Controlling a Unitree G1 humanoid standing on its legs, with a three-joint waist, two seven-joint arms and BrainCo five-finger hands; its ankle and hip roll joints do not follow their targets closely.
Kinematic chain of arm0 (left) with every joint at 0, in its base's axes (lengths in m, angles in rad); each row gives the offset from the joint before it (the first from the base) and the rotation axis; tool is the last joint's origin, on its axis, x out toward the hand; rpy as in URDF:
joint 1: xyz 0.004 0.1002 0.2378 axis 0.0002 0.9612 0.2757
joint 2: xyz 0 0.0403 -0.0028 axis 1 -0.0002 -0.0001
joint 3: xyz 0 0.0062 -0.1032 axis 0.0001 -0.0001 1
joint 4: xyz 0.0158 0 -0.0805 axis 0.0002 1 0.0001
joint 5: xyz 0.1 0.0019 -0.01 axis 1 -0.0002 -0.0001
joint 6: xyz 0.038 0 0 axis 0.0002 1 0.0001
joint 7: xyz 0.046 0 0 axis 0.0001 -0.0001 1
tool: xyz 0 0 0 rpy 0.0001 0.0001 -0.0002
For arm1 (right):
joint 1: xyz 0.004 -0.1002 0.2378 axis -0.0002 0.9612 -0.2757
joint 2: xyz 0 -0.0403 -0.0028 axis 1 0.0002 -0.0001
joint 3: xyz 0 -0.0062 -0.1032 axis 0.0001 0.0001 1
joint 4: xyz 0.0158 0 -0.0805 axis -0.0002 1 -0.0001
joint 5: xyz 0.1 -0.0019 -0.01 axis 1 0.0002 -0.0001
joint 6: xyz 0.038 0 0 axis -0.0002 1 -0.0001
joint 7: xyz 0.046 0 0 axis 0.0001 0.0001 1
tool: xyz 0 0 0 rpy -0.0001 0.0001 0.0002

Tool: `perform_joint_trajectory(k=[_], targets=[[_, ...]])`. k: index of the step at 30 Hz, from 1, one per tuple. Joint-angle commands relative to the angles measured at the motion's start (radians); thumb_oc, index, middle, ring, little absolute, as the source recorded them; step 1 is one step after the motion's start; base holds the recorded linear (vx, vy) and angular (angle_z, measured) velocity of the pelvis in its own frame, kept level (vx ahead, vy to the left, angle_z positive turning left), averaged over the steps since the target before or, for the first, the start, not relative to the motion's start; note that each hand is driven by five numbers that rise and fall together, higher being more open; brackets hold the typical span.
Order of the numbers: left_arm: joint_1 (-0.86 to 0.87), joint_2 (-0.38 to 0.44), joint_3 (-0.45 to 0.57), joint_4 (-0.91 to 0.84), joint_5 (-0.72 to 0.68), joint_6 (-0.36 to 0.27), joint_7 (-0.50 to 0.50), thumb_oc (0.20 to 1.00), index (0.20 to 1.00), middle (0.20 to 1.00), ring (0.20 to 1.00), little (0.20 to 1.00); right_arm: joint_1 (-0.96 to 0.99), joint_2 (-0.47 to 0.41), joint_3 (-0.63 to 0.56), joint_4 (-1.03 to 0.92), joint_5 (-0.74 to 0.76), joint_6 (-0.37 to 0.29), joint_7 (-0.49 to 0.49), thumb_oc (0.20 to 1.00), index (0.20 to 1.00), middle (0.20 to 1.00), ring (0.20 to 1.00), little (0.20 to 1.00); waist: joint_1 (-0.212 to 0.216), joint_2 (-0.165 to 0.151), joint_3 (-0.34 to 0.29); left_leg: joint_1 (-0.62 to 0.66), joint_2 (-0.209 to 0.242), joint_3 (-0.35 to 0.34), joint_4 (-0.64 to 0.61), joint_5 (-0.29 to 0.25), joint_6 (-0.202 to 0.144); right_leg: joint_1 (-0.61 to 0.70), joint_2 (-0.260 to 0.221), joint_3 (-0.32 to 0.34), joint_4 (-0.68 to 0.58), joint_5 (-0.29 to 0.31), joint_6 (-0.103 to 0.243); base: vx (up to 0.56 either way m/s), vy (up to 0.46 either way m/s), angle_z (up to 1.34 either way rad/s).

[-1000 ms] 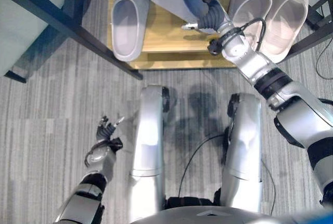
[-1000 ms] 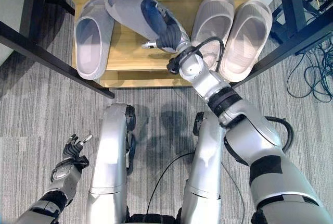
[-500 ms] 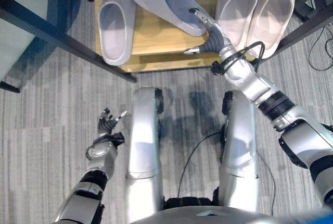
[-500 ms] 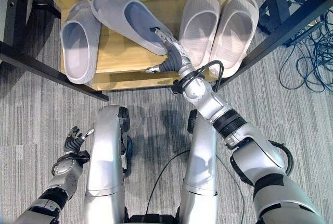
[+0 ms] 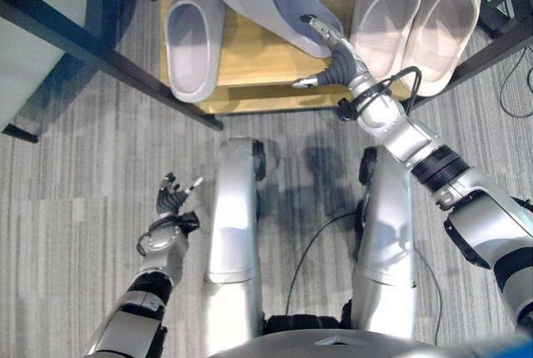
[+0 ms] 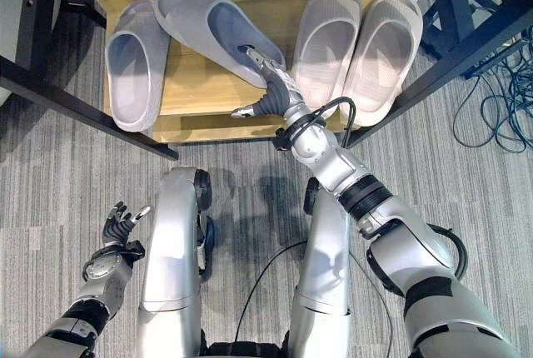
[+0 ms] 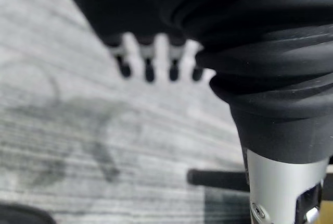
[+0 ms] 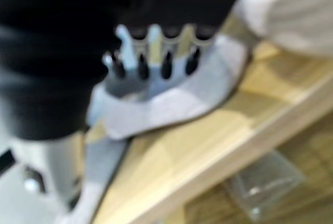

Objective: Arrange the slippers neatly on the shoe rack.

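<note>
A wooden rack (image 6: 208, 83) on grey carpet (image 6: 50, 175) carries two grey slippers (image 6: 133, 62) (image 6: 218, 32) side by side, the inner one slanted, and two beige slippers (image 6: 326, 42) (image 6: 385, 50) close together, heels overhanging its front edge.

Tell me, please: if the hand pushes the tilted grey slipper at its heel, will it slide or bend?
The tilted grey slipper looks thick and moulded, so probably stiff. Lying on the smooth wooden rack, it should slide or pivot, not roll. The right hand has straight fingers at its heel.
</note>
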Motion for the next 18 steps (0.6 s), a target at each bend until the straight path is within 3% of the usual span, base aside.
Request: perform_joint_trajectory(k=[1, 9, 15, 18], targets=[[0.011, -0.006, -0.007, -0.030, 0.008, -0.032, 0.012, 1.000, 1.000, 1.000, 1.000, 1.000, -0.089, 0.009, 0.010, -0.109, -0.008, -0.037, 0.008, 1.000, 1.000, 1.000, 1.000, 1.000, 0.056, -0.006, -0.015, -0.003, -0.039, -0.011, 0.064, -0.045, 0.059, 0.088, -0.031, 0.136, 0.088, 0.240, -0.073, 0.00, 0.000, 0.00], [0.043, 0.002, 0.007, -0.044, 0.022, -0.024, 0.012, 1.000, 1.000, 1.000, 1.000, 1.000, -0.030, 0.034, 0.044, -0.259, 0.017, -0.054, 0.074, 1.000, 1.000, 1.000, 1.000, 1.000, 0.053, -0.008, -0.015, -0.003, -0.039, -0.010, 0.057, -0.043, 0.062, 0.076, -0.021, 0.134, 0.086, 0.244, -0.077, 0.00, -0.003, -0.01], [0.053, -0.008, 0.004, -0.036, 0.032, -0.023, 0.012, 1.000, 1.000, 1.000, 1.000, 1.000, -0.028, 0.044, 0.032, -0.259, -0.021, -0.048, 0.055, 1.000, 1.000, 1.000, 1.000, 1.000, 0.052, -0.003, -0.015, -0.003, -0.043, -0.008, 0.056, -0.044, 0.062, 0.081, -0.020, 0.133, 0.085, 0.242, -0.077, 0.00, 0.000, 0.00], [0.059, -0.014, 0.008, -0.009, 0.042, -0.037, 0.014, 1.000, 1.000, 1.000, 1.000, 1.000, -0.103, -0.069, 0.026, -0.338, -0.216, -0.089, -0.050, 1.000, 1.000, 1.000, 1.000, 1.000, 0.054, 0.000, -0.015, -0.003, -0.044, -0.008, 0.060, -0.046, 0.062, 0.081, -0.021, 0.132, 0.089, 0.238, -0.077, 0.00, 0.000, 0.00]])
